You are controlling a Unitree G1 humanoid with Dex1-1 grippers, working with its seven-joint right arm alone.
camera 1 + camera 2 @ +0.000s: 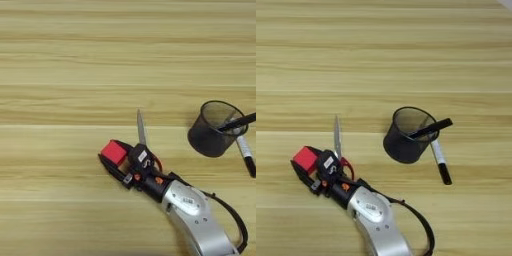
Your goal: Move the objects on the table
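One broad table [60, 60] fills both views, and the silver arm [200, 220] reaches in from bottom right. Next, a mesh cup [406, 135] — a dark pen [431, 128] leaning inside, the marker [439, 161] lying just beside, long axis toward the robot. Scissors [141, 127] poke out behind the gripper [114, 156], whose fingers clench the cube [114, 151] — low, left of centre. Only the right eye shows the whole marker.

Matt wood-grain table [75, 60], black mesh cup [406, 137]
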